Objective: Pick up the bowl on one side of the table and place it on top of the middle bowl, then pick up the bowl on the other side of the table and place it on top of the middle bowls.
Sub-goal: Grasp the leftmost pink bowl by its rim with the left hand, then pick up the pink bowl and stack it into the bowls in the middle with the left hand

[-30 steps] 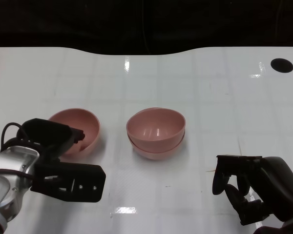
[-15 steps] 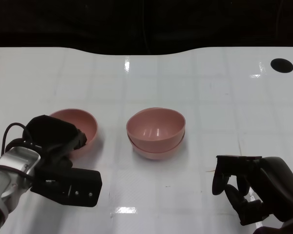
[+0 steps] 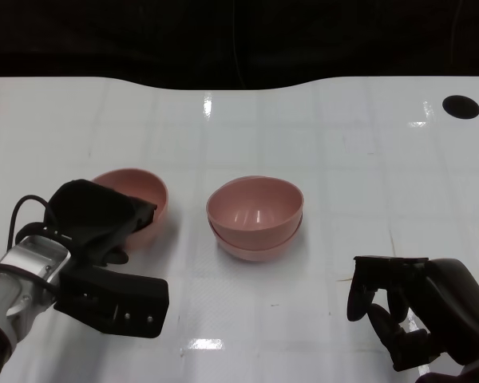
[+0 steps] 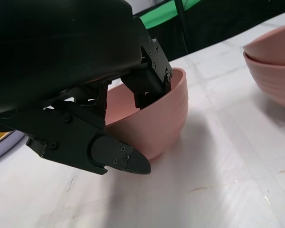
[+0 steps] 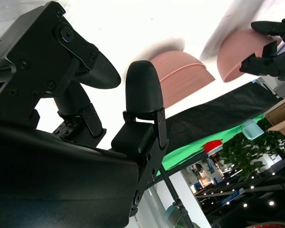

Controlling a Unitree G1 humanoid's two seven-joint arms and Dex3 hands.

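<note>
White table (image 3: pixel 343 144) spanned frame. We saw stacked middle bowls (image 3: pixel 255 215) at centre; left hand (image 3: pixel 96 219) pinched tilted side bowl (image 3: pixel 148 191) rim, centre-left. Right hand (image 3: pixel 399 307) idle, fingers apart, empty, lower right. Shallow rim pinch risked slip.

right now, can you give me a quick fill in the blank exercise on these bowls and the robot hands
1. The left robot hand grips the rim of a ____ bowl.
2. The stack in the middle of the table is made of ____ bowls.
3. The gripped bowl sits tilted, not ____.
4. The right robot hand holds ____.

Missing words: pink; two; level; nothing
</note>
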